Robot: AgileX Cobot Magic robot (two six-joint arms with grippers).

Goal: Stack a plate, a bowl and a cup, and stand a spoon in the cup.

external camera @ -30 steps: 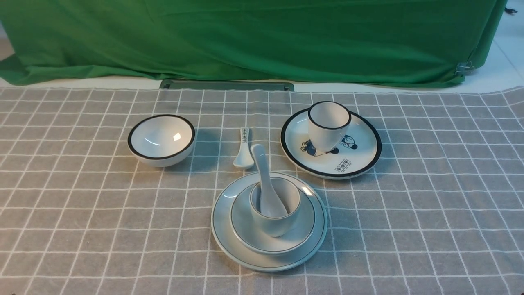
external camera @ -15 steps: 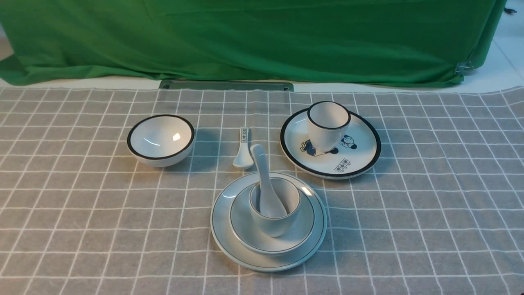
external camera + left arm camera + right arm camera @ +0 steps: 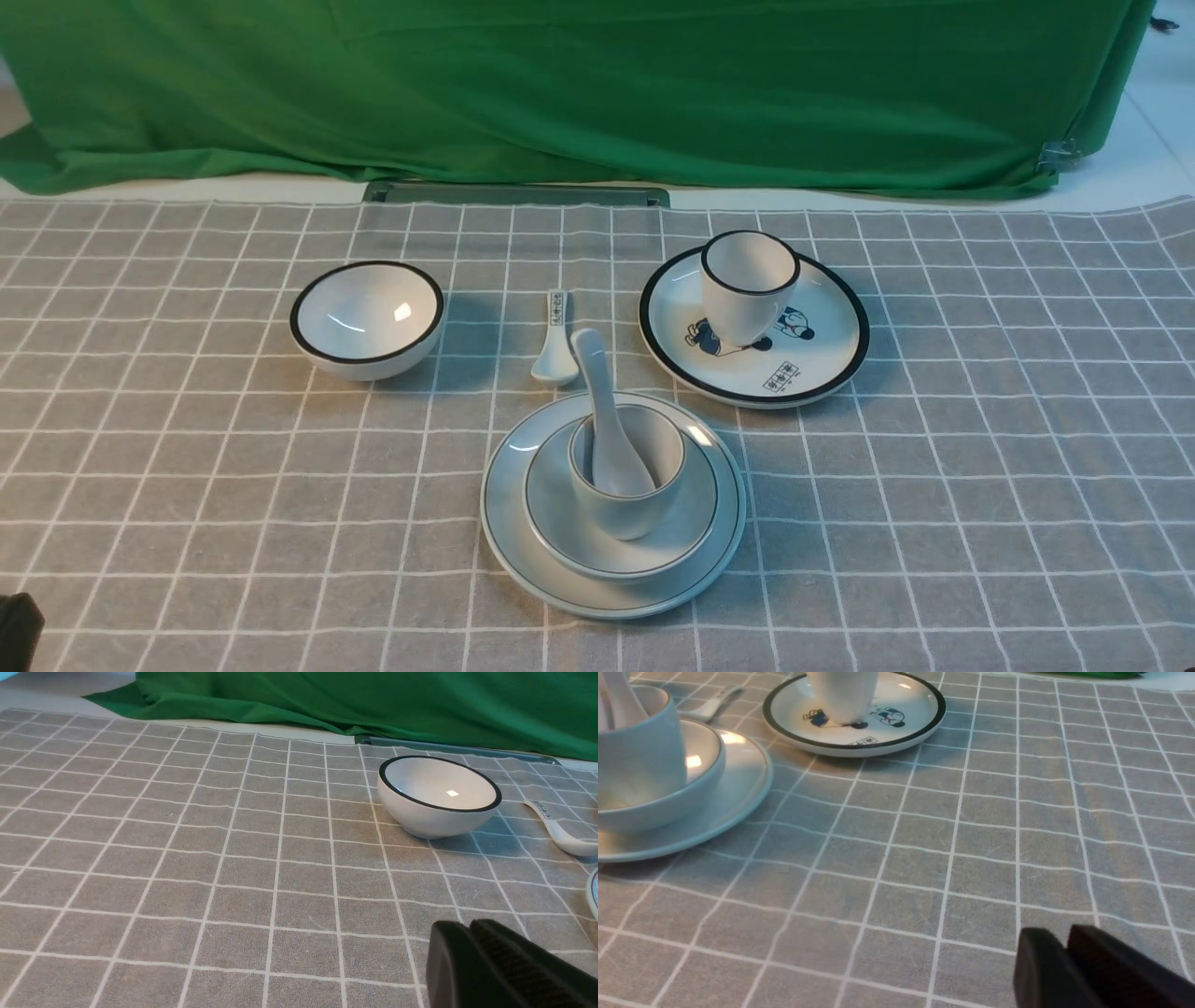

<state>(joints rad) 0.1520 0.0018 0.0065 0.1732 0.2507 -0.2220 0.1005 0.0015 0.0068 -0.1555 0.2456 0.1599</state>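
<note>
Jaws, left gripper [image 3: 472, 933]: pressed together with nothing between them, held well above bare cloth, well to the left of the plate.
Jaws, right gripper [image 3: 1064, 947]: the two dark fingers look nearly together with nothing between them; whether they are fully closed I cannot tell.
Plate [image 3: 504, 523]: flat on the checked tablecloth [image 3: 980, 485], the landmark for everything else.
Bowl [image 3: 691, 523]: seated inside the plate, centred.
Cup [image 3: 627, 509]: upright in the bowl.
Spoon [image 3: 602, 411]: scoop down in the cup, handle leaning toward the far side past the rim.
Other dishes: black-rimmed bowl [image 3: 366, 319] far left of the plate, patterned spoon [image 3: 555, 341] just behind it, cartoon plate [image 3: 822, 355] carrying a black-rimmed cup [image 3: 747, 285] behind and right.
Step in hand: by my reading the stack is complete and both arms are clear of it.
Next move: probably nothing beyond parking the arms without brushing the plate.
</note>
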